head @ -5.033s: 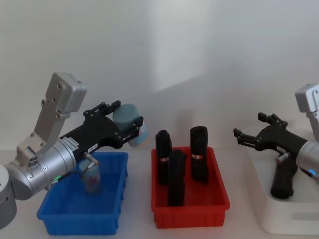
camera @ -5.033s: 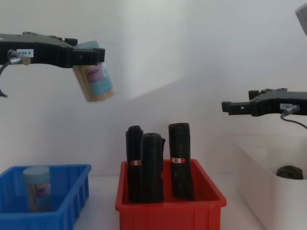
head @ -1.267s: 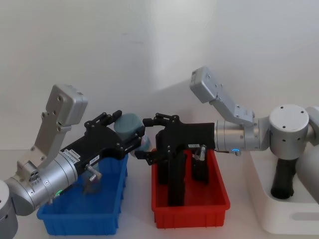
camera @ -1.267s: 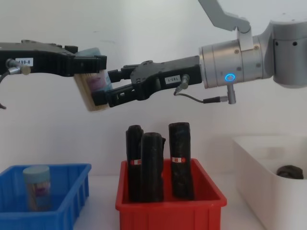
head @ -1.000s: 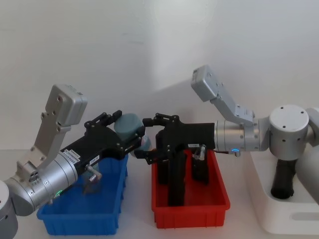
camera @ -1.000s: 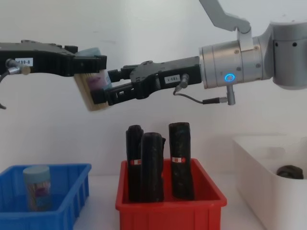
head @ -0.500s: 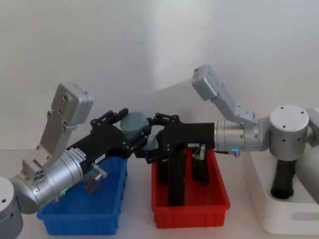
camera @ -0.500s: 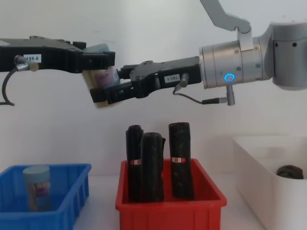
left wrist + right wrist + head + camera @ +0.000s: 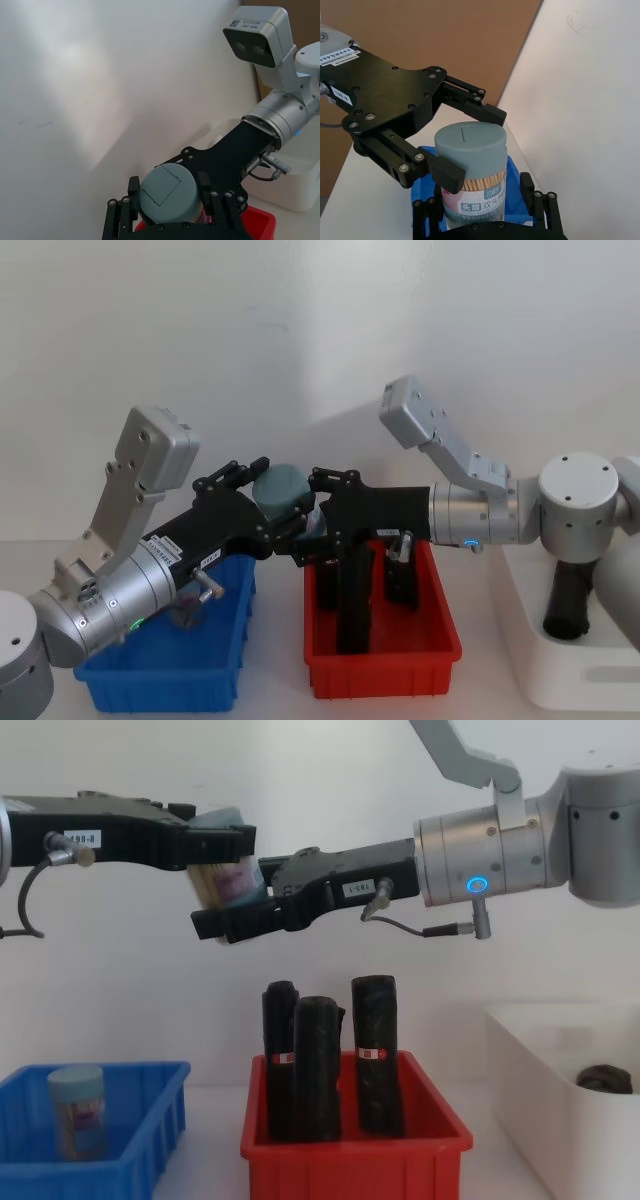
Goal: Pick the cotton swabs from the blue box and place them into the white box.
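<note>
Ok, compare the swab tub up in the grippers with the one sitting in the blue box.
The raised cotton swab tub hangs in mid-air above the bins, pinched near its lid by the left gripper, with the right gripper around its lower part; the second tub rests inside the blue box untouched. The raised tub is tilted, the second tub stands upright. Both have pale blue lids and purple labels.

There are two tubs of cotton swabs: one [image 9: 226, 878] held up in the air between the arms and one [image 9: 77, 1112] standing in the blue box [image 9: 150, 1138]. Three bins stand on the worktop, the blue box, one red bin [image 9: 430, 1140] and one white box [image 9: 540, 1100]. The red bin holds three black rolls [image 9: 317, 1070], and one more black roll [image 9: 568, 600] lies in the white box, four in all.
</note>
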